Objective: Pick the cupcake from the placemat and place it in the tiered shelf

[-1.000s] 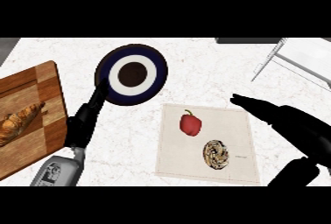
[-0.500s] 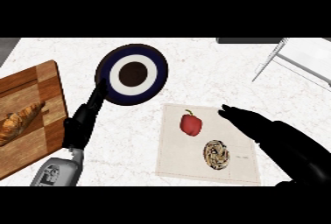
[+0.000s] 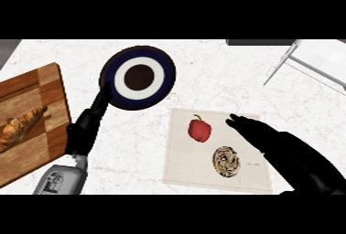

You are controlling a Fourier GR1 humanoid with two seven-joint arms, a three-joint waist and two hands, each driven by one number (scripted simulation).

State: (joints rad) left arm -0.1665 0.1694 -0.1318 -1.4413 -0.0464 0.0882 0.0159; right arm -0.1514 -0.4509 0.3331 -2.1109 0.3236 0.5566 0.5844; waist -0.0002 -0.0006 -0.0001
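A kitchen: marble counter (image 3: 202, 64), cutting board (image 3: 40, 91) with bread (image 3: 20, 128), plate (image 3: 138, 77).

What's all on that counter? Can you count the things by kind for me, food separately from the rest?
Food: 3 (red pepper, cupcake, croissant)
Plates: 1 (plate)
Mats and boards: 2 (placemat, cutting board)
Shelves: 1 (tiered shelf)
Total: 7

Our right hand (image 3: 283, 146) has slid across the placemat (image 3: 177, 169) toward the red pepper (image 3: 198, 129), fingers still extended; its fingertips now sit just beside the pepper, above the cupcake (image 3: 227, 161).
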